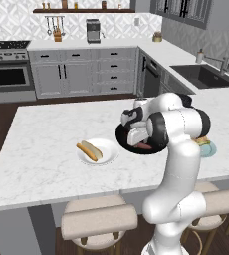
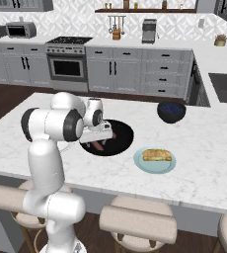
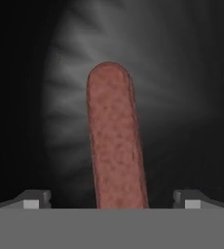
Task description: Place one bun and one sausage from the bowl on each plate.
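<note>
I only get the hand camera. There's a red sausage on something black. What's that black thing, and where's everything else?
Observer: The sausage lies in the wide black bowl on the island counter; the open gripper hangs right above it.
Operator: Did any plate get food yet?
Observer: Yes. The white plate holds only a bun.
Operator: And the other plate?
Observer: The blue-green plate holds a bun and no sausage.
Operator: Anything else up there?
Observer: A dark blue bowl stands further back on the counter, beyond the blue-green plate.
</note>
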